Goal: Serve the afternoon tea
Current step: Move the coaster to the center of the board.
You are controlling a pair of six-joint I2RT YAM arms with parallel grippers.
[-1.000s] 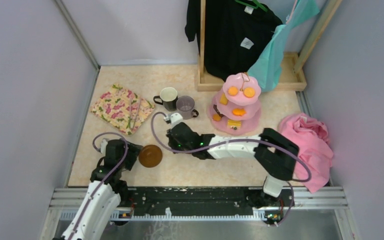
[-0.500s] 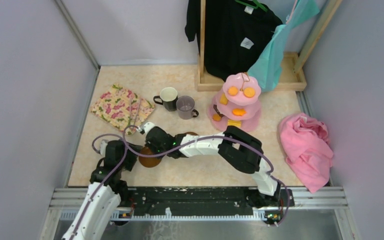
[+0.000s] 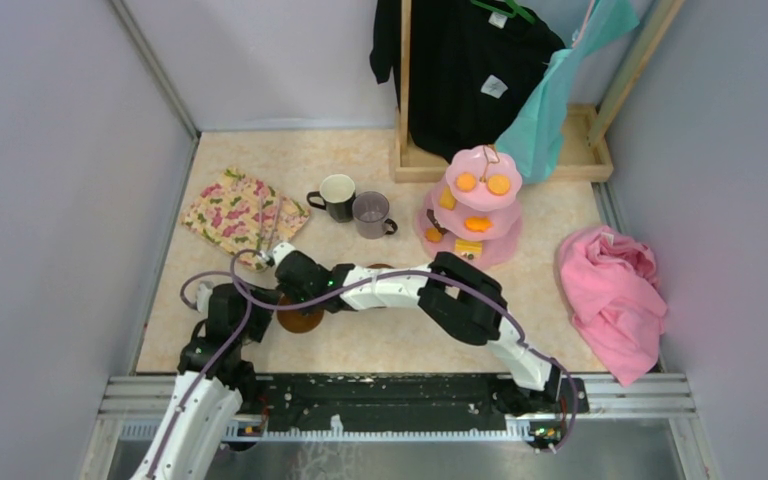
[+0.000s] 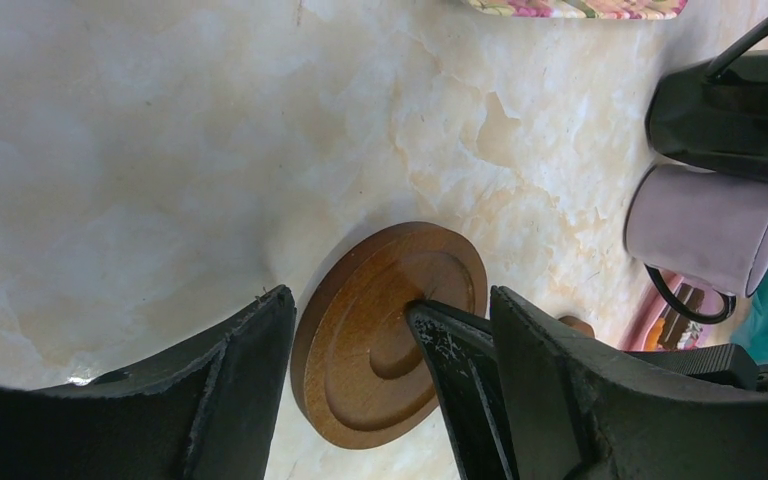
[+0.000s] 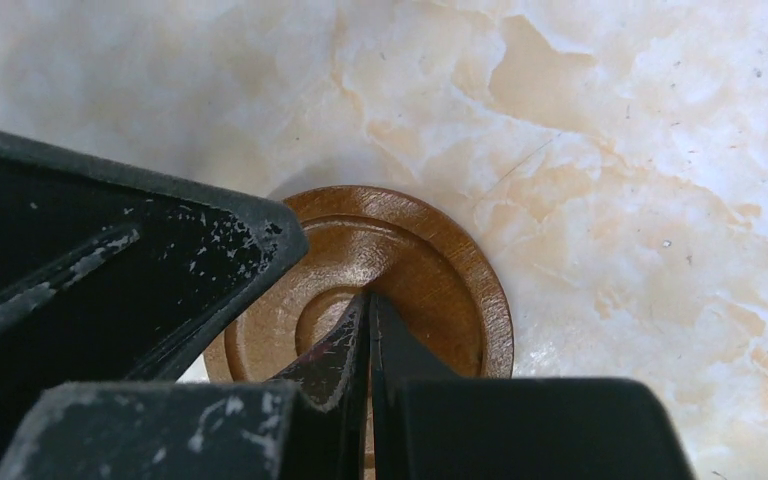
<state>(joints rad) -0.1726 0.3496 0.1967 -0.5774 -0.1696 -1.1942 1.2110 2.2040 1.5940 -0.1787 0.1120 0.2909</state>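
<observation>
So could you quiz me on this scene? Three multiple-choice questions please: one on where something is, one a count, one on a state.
1. Where do the tips of the right gripper rest? A on a spoon; B on the round brown coaster; C on a napkin.
2. How many mugs are in view? A one; B two; C four.
3. How do the right gripper's jaws stand? A wide apart; B clamped on a spoon; C shut together.

Answers:
1 B: the right wrist view shows the tips on the coaster's centre.
2 B: a black mug and a smoky mug stand side by side.
3 C: no gap shows between them.
</observation>
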